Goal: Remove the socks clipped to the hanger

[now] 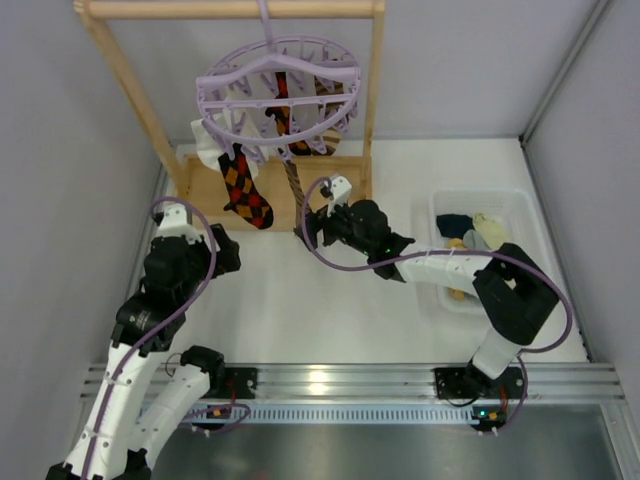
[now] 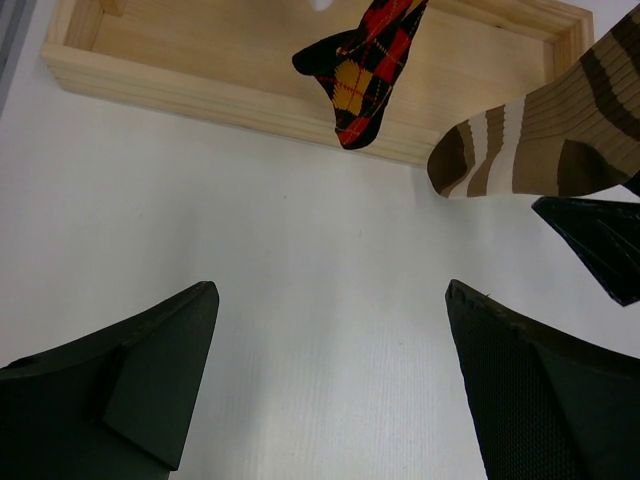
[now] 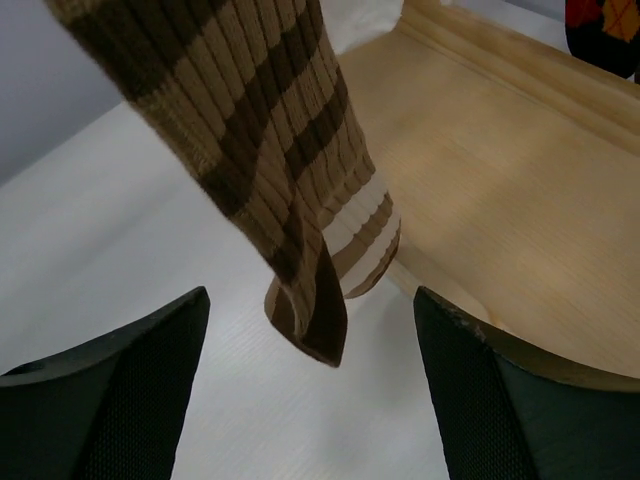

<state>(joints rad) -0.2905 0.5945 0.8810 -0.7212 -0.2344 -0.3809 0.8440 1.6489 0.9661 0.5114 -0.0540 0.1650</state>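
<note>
The step in hand is judged to be the grasp of the brown-and-cream striped ribbed sock. It hangs by its cuff from the round lilac plastic hanger, which is hooked on the top bar of the pale wooden frame rack. In the right wrist view the sock's toe dangles low between the right fingers. These are spread on either side of it, and no contact with the fabric is seen.

A good grasp would be taken higher than the toe tip, so that both layers of the knit are caught between the fingers. The pull is best directed downward and toward the arm bases, so that the peg gives way without the whole hanger being swung. The peg itself is hidden in the wrist view, so how firmly the cuff is clipped cannot be told.

The left fingers are also spread, with nothing between them, and are held over the white tabletop just in front of the rack.

A black argyle sock with red-orange diamonds hangs just beside the striped one, and a white sock is clipped further left. More socks are clipped under the ring. The flat wooden base of the rack lies close beneath the toe, so a low approach could be blocked by its raised edge. The argyle sock could also be dragged along if the hanger sways. A clear plastic bin with other socks in it stands well apart on the right.
</note>
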